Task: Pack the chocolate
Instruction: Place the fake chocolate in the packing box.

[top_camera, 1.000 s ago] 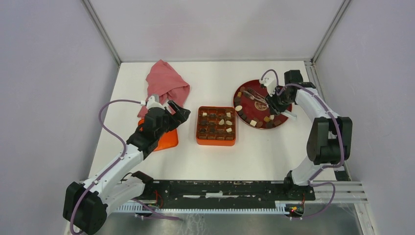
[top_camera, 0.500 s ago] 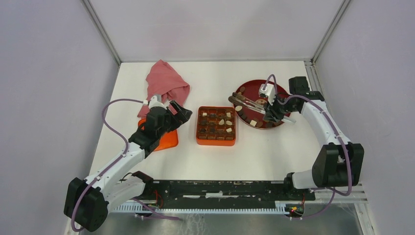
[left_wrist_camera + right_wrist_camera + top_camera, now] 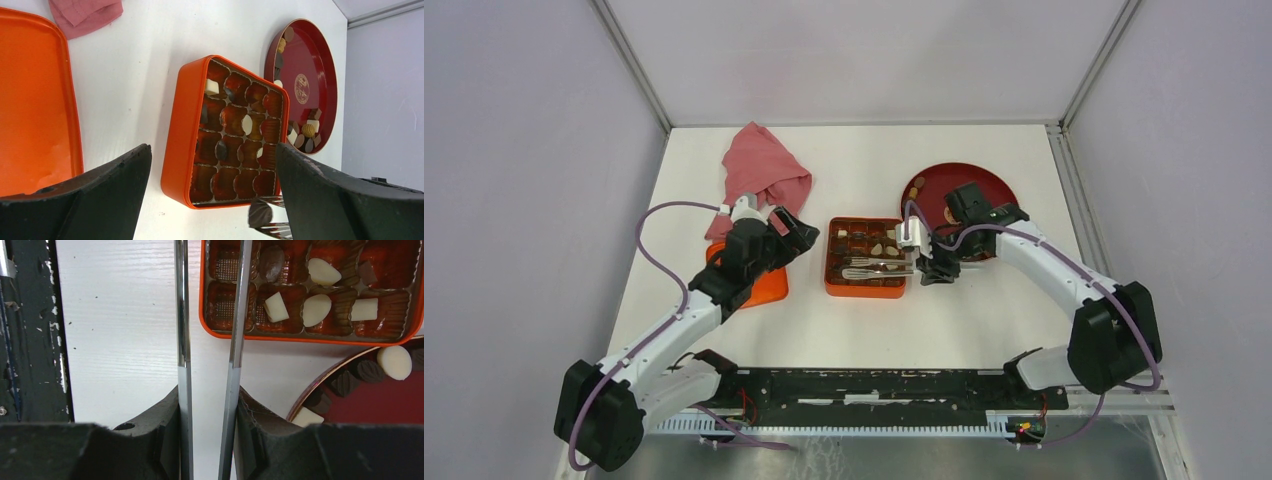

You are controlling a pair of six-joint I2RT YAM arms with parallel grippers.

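My right gripper (image 3: 923, 263) (image 3: 207, 395) is shut on a pair of metal tongs (image 3: 874, 267) (image 3: 183, 315). The tongs reach left over the near edge of the orange gridded box (image 3: 864, 291) (image 3: 310, 340). A dark chocolate (image 3: 260, 214) sits pinched in the tong tips, just off the box's near edge. Several dark and white chocolates (image 3: 320, 271) lie in the box's cells. More chocolates (image 3: 395, 361) rest along the rim of the dark red plate (image 3: 984, 180) (image 3: 310, 65). My left gripper (image 3: 789, 228) (image 3: 212, 150) hangs open left of the box, holding nothing.
An orange lid (image 3: 759, 285) (image 3: 35, 100) lies flat under my left arm. A pink cloth (image 3: 764, 170) is crumpled behind it. The black rail (image 3: 30, 330) with the arm bases runs along the near table edge.
My right arm swung left from the red plate to the box, carrying the tongs with it. The left arm has hardly moved.
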